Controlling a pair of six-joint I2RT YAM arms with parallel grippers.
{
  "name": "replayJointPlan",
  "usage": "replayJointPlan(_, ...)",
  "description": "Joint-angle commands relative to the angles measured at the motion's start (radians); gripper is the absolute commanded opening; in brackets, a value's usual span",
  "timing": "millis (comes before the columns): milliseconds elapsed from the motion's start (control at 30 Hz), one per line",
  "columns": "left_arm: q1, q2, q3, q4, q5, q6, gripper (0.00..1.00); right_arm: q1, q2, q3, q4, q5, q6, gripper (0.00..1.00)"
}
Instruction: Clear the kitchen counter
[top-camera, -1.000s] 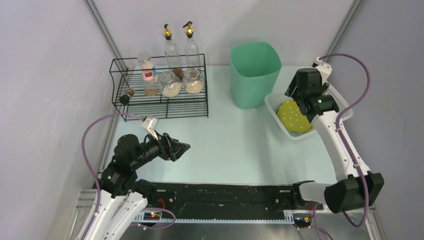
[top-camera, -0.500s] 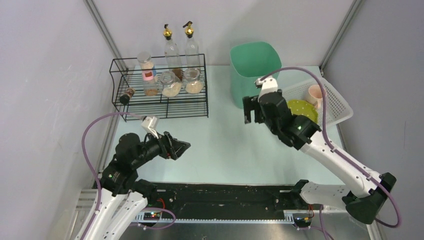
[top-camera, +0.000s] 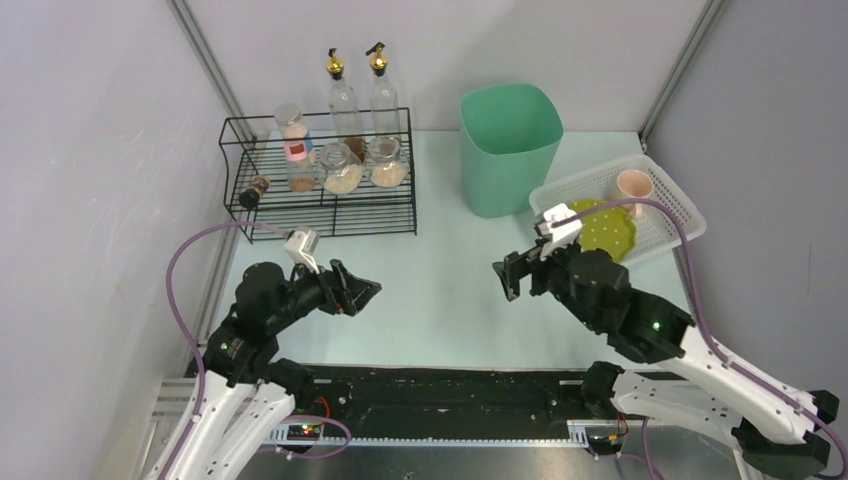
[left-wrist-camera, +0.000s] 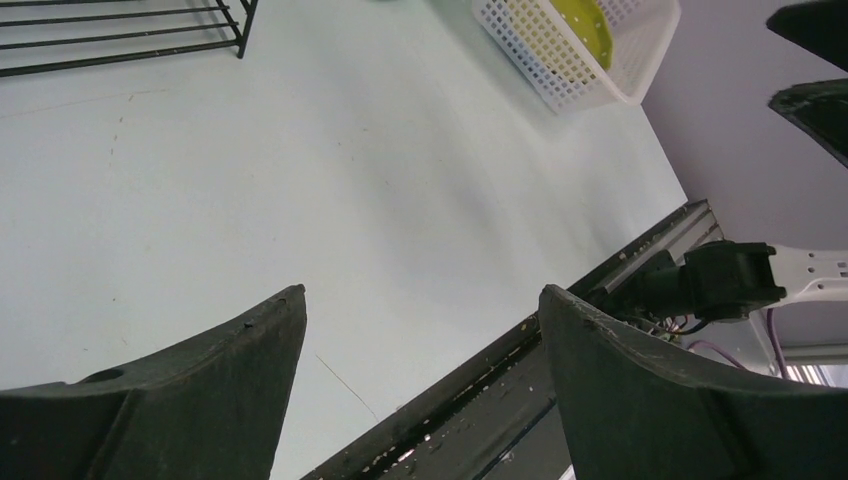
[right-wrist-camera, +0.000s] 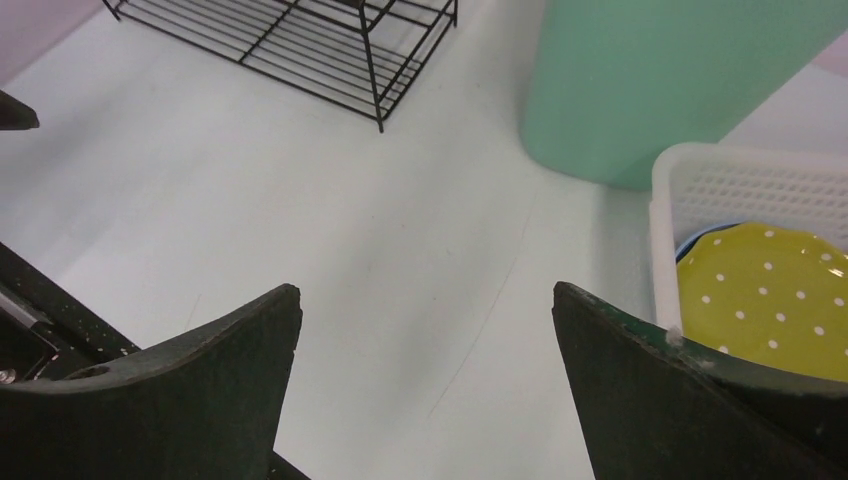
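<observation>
The kitchen counter (top-camera: 445, 290) is a pale mint-green tabletop, bare in its middle; it also shows in the left wrist view (left-wrist-camera: 300, 180) and the right wrist view (right-wrist-camera: 330, 230). My left gripper (top-camera: 362, 295) is open and empty, held above the counter's left front; its jaws stand wide apart (left-wrist-camera: 422, 300). My right gripper (top-camera: 508, 275) is open and empty above the counter's middle right, left of the white basket (top-camera: 668, 222); its jaws stand wide apart too (right-wrist-camera: 428, 295). A yellow dotted plate (top-camera: 606, 228) and a pink cup (top-camera: 632, 186) lie in the basket.
A black wire rack (top-camera: 325, 200) with several jars stands at the back left, two glass bottles (top-camera: 362, 95) behind it. A green bin (top-camera: 508, 145) stands at the back centre, beside the basket. Aluminium posts border the counter; a black rail (top-camera: 450, 385) runs along the front edge.
My right arm has pulled away from the basket, swinging left and toward the front, gripper open and empty; the plate stays in the basket. The left arm has barely moved.
</observation>
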Motion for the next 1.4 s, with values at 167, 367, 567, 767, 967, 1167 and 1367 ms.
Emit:
replayJointPlan(167, -0.004, -0.051, 0.009, 0.012, -0.002, 0.028, 0.92, 0.042, -0.111, -0.054, 0.039, 0.111, 0.030, 0.99)
replayJointPlan(367, -0.004, -0.117, 0.041, 0.005, 0.028, 0.083, 1.00, 0.089, -0.212, -0.054, -0.026, 0.216, 0.058, 0.99)
replayJointPlan(567, -0.004, -0.197, 0.045, 0.007, -0.007, 0.115, 1.00, 0.094, -0.311, -0.056, -0.155, 0.273, 0.082, 1.00)
replayJointPlan(767, -0.004, -0.260, 0.037, 0.012, -0.056, 0.107, 1.00, 0.095, -0.332, -0.072, -0.183, 0.284, 0.108, 0.99)
replayJointPlan(967, -0.004, -0.276, 0.020, 0.020, -0.067, 0.095, 1.00, 0.098, -0.338, -0.119, -0.120, 0.292, 0.106, 1.00)
replayJointPlan(1167, -0.002, -0.262, 0.015, 0.024, -0.062, 0.091, 1.00, 0.099, -0.353, -0.139, -0.108, 0.301, 0.121, 0.99)
replayJointPlan(1367, 0.002, -0.227, 0.015, 0.024, -0.046, 0.088, 1.00, 0.098, -0.346, -0.139, -0.093, 0.343, 0.154, 0.99)
